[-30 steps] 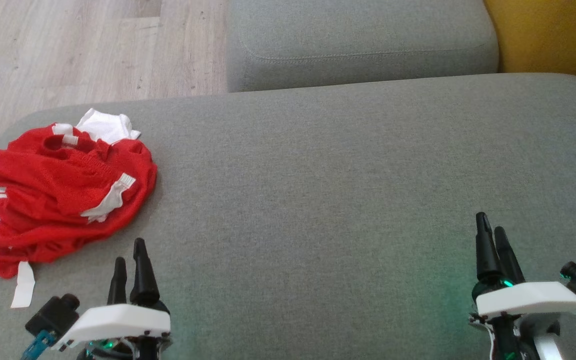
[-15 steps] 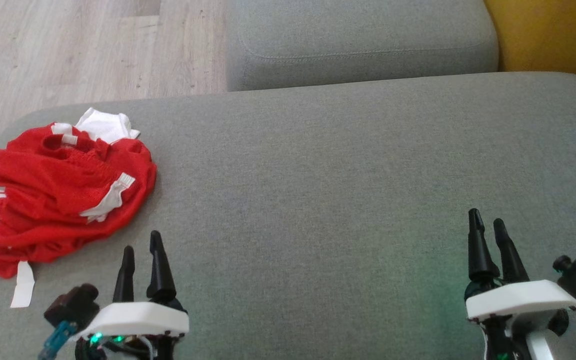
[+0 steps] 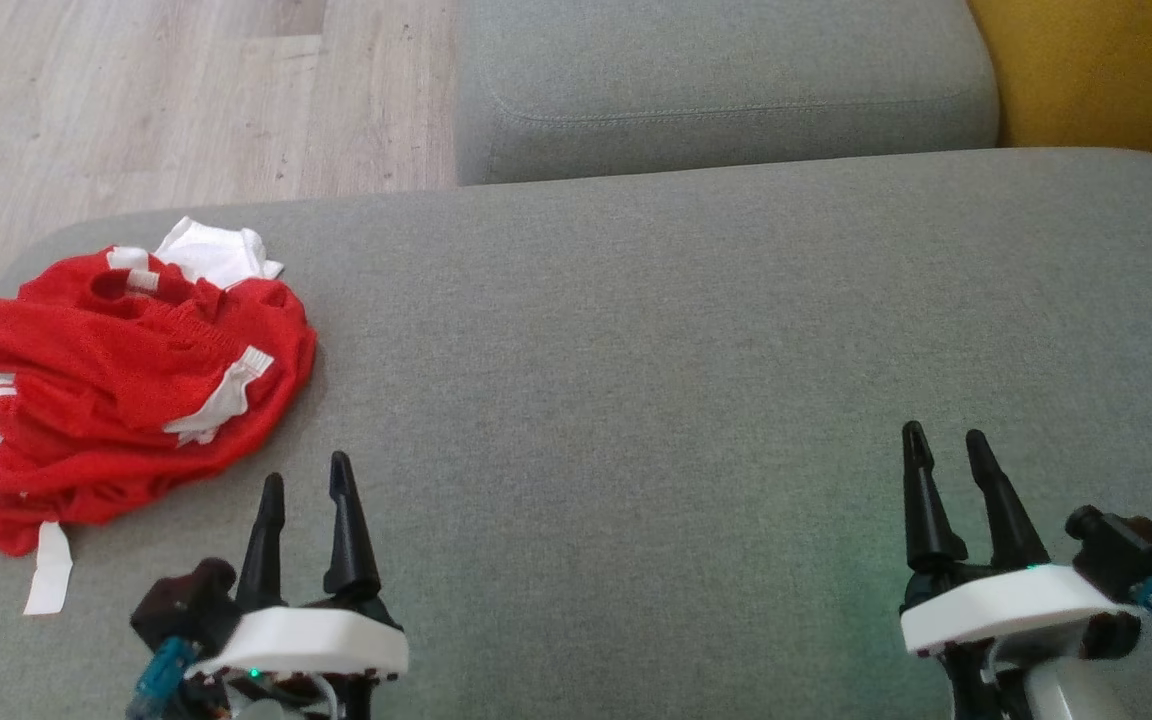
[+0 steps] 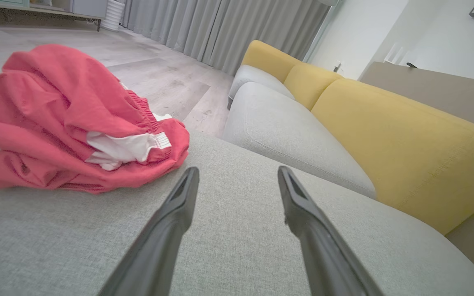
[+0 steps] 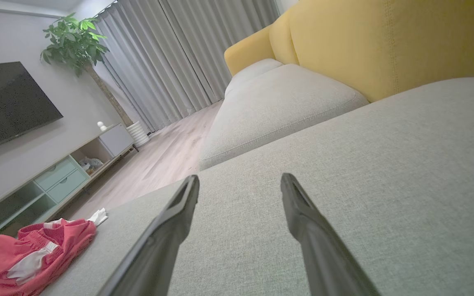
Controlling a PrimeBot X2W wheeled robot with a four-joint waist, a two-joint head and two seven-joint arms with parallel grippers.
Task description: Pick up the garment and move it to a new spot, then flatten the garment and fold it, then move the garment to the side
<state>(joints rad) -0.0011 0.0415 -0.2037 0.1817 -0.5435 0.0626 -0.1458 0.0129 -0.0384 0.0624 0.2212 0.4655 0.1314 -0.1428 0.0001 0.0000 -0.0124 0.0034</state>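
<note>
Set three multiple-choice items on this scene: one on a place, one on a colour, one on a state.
1. Where on the grey cushion does the garment lie?
A. near its left end
B. in its middle
C. near its right end

2. What colour is the garment?
A. blue
B. red with white trim
C. green

3. How do the left gripper and the right gripper stand?
A. both open, holding nothing
B. left shut on the garment
C. both shut

Answers:
1 A: the head view shows the heap at the cushion's left end.
2 B: red cloth with white bands.
3 A: each wrist view shows spread fingers over bare cushion.
</note>
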